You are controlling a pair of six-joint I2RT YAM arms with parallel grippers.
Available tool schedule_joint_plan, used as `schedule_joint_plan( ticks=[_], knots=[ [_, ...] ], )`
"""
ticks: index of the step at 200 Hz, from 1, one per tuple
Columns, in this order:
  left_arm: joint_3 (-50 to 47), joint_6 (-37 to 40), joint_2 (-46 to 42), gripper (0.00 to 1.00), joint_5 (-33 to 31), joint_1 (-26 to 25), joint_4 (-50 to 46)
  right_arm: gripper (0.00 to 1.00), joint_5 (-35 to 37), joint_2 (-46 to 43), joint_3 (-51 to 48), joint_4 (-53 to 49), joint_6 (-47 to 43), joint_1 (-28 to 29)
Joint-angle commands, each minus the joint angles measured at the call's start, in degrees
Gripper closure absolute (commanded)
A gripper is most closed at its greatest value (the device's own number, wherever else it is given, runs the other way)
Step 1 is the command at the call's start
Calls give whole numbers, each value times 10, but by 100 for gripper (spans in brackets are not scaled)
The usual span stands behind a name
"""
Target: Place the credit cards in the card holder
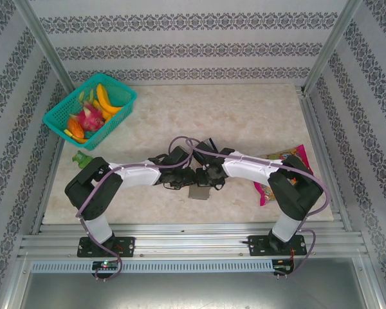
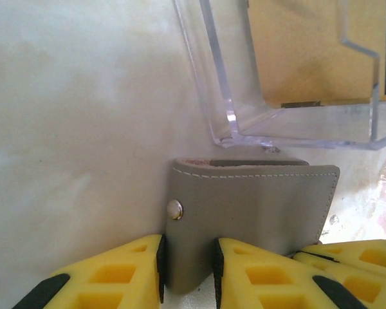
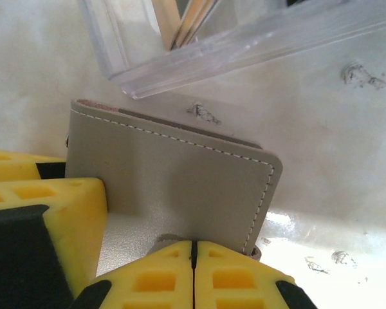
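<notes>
The card holder [image 1: 199, 192], a flat grey stitched sleeve with a metal snap, lies at the middle of the table between both grippers. In the left wrist view my left gripper [image 2: 188, 257] is part open around the holder's [image 2: 257, 206] snap-side flap, a black pad on each side. In the right wrist view my right gripper [image 3: 193, 248] has its yellow fingertips pressed together on a thin edge of the holder [image 3: 180, 174]. The credit cards stand in a clear plastic tray [image 2: 225, 96] just beyond the holder. A tan card face [image 2: 309, 51] and card edges [image 3: 180, 19] show through it.
A teal basket [image 1: 90, 109] of toy fruit sits at the back left. A colourful candy bag [image 1: 286, 158] lies at the right under the right arm. A small green item [image 1: 82, 158] rests by the left arm. Metal rails run along the table's near edge.
</notes>
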Motion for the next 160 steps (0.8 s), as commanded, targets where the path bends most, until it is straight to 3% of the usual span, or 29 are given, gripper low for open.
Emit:
schedule_joint_plan(
  ticks=[1,44,79,104,147,160],
  knots=[
    [-17,-14,22,72,1,-13,1,94,-8,112,-34,4,17,50],
    [-40,-31,4,74,-13,-13,23,94,-59,92,-69,71,27,37],
    [-61,-53,4,78,-6,-13,61,95,-141,73,-100,173,42,29],
    [-78,-70,6,78,3,-13,90,100,-87,113,-52,85,39,39],
    [-103,-88,-1,78,1,-13,120,100,-10,162,-14,-7,31,54],
    [-107,-93,1,78,2,-13,132,100,-16,167,-7,-10,21,61]
  ],
)
